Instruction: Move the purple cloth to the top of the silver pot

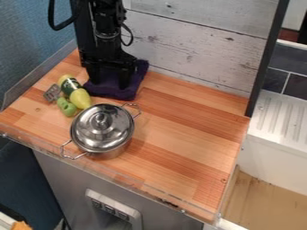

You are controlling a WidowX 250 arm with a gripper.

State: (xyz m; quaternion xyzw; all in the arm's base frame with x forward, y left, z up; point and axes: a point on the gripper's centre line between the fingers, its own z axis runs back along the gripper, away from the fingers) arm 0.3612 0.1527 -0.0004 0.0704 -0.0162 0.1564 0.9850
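One purple cloth (107, 91) lies on the wood counter (186, 128), wall side of the silver pot (114, 151), w/ the black gripper (109, 81) over it, jaws spread. Lid (101, 126) tops pot; yellow bottle (78, 96) & green obj. (66, 107) sit nr. pot.

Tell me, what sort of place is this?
It looks like a mock kitchen corner in a workspace: a wooden countertop holds a lidded silver metal pot, beside a white ridged sink unit and dark tiles.

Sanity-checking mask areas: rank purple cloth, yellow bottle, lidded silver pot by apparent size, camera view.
1. Lidded silver pot
2. Purple cloth, partly hidden by the gripper
3. Yellow bottle
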